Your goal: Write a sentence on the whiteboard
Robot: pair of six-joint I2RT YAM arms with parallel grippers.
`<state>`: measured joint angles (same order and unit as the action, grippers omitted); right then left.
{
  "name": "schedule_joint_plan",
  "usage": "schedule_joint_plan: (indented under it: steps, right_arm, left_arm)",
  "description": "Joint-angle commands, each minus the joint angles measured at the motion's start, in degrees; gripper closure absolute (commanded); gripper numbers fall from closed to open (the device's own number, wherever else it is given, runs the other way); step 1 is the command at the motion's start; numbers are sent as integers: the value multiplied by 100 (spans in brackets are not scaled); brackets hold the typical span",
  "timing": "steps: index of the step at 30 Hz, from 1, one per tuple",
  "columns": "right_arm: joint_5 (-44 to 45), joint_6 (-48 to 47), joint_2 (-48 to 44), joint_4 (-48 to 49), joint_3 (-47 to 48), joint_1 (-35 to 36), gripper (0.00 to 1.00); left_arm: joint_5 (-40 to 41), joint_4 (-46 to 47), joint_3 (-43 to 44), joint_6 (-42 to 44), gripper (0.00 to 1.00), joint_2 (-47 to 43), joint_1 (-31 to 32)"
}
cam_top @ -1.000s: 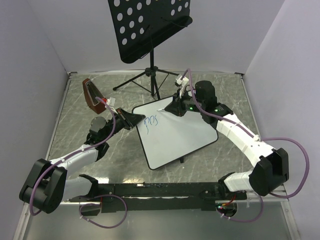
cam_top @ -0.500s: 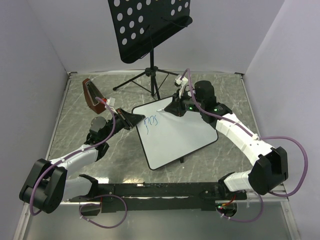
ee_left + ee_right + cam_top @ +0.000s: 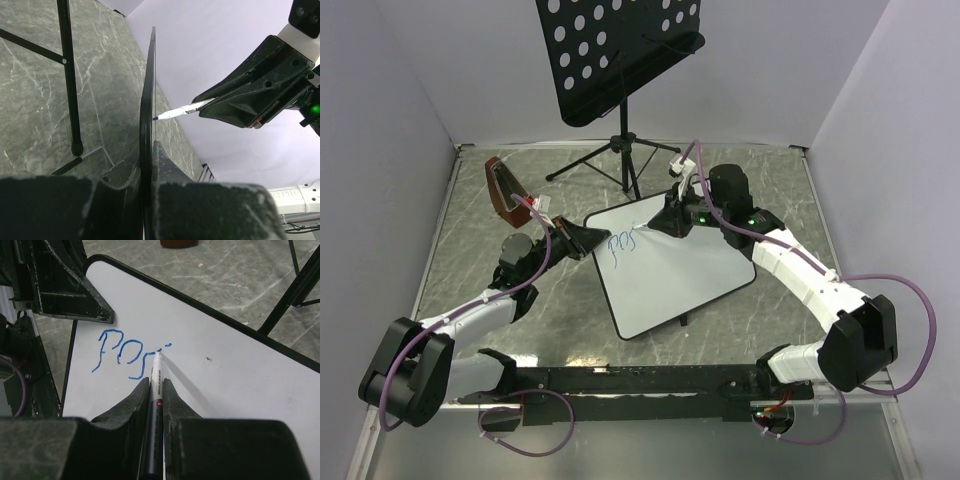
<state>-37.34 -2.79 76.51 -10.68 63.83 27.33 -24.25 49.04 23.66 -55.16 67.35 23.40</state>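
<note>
The whiteboard (image 3: 680,270) sat over the middle of the marble table (image 3: 470,250), its left corner pinched by the left gripper (image 3: 588,238). The right gripper (image 3: 658,222) squeezed a marker (image 3: 157,371), its tip at the sentence (image 3: 122,352), blue letters reading "Pos".

The sentence (image 3: 621,243) small but legible from above

1 overhead view looks down; 2 close wrist views show the whiteboard (image 3: 680,270) all 3 share.
</note>
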Motion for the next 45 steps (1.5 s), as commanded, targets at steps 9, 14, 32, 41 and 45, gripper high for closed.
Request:
schedule_joint_plan:
  steps: [9,14,32,41,45]
  right_arm:
    - [42,-47,39,40,15,35,100]
    - [298,-81,13,13,6,35,100]
    - [421,-240,-356,-172,-178,-61,100]
    - [17,-486,-382,-541,-345,18,100]
    - [-19,-512,-409,-541,-424,97,100]
  left_arm:
    - [-133,792,86,172,99,-99,42]
    - [-133,757,77,181,99,-117,42]
    - [-141,730,130,207,99,-82,42]
    - [-150,748,156,207,99,-56,33]
    - [-159,765,139,198,99,-56,42]
